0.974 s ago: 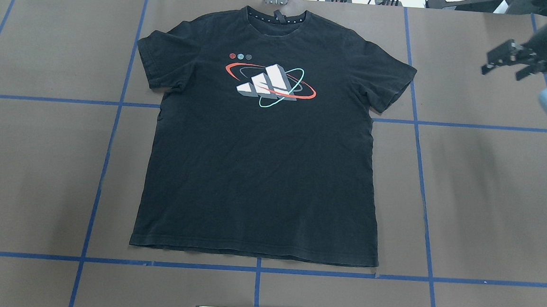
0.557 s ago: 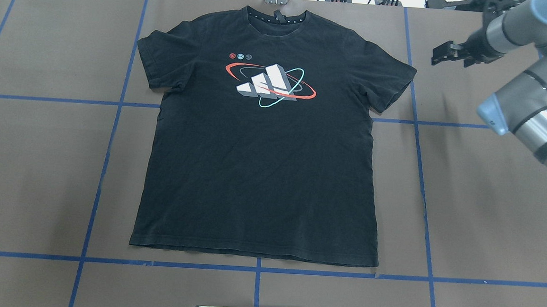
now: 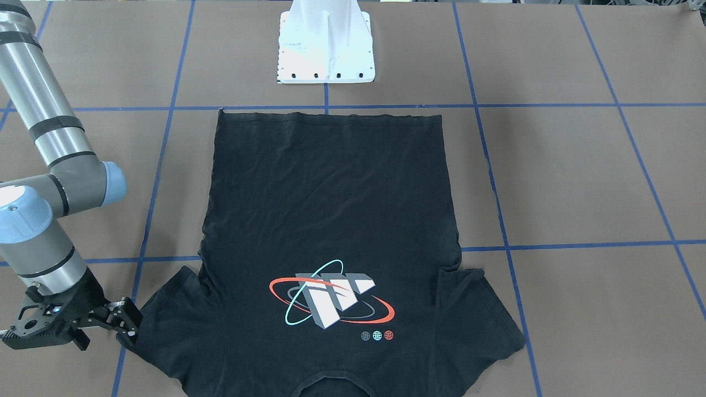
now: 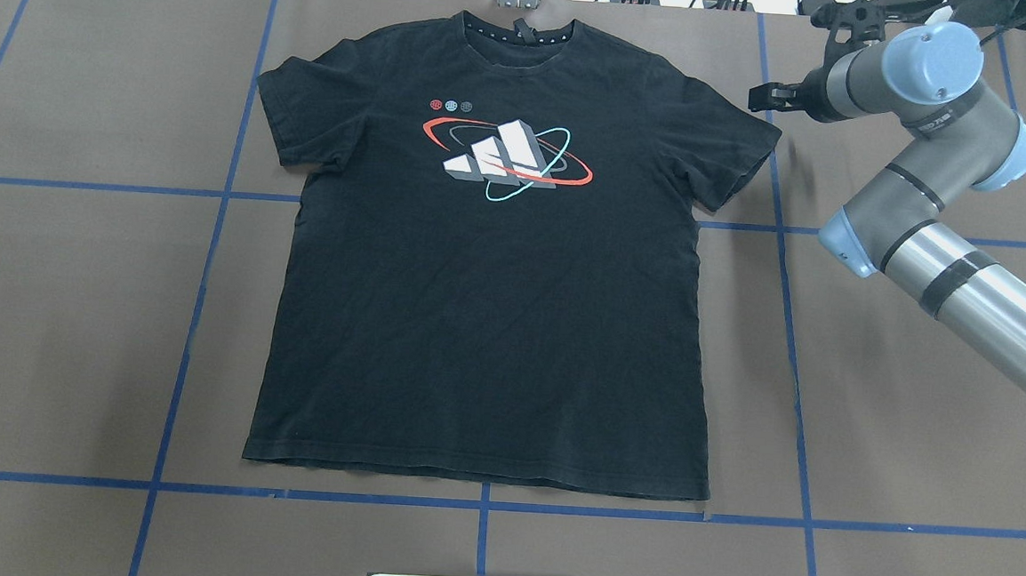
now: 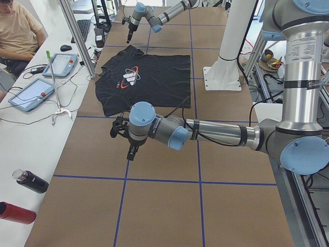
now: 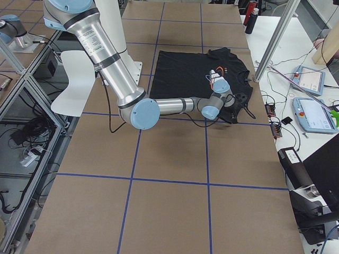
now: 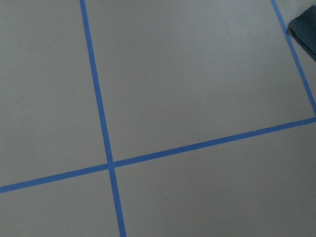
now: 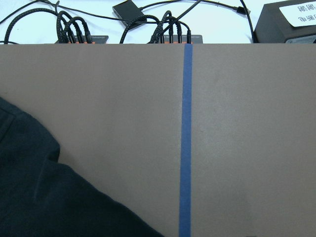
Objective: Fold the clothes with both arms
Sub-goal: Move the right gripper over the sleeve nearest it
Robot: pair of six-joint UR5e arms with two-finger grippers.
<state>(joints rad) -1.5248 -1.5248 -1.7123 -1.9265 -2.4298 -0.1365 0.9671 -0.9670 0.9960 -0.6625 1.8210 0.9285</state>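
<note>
- Overhead exterior for the layout: black T-shirt spread flat on the table, graphic facing up, collar toward the far edge, hem nearest the robot. No fold made yet, so judged to be the very start of the task.
- Right arm reaching in from the robot's right, with the right gripper just beside the tip of the sleeve on that side.
- Jaws apparently parted with nothing between them, seemingly not on the cloth yet. Probably lined up to take the sleeve edge or shoulder.
- Held low and aimed at the shirt in the front-facing view, likely so as to slide onto a thin fabric edge lying flush on the table.
- Left arm visible only in the exterior left view, with the left gripper above bare table off the opposite sleeve. Jaws wide open.
- Left wrist view mostly brown surface and blue tape lines, with only a corner of black cloth at the upper right. Judged farther from its sleeve than the right one.
- One gripper toward each sleeve, probably for lifting both sides together and keeping the fold even.
- Risk: limp cotton, easy to drag, bunch or pinch through one layer only.
</note>
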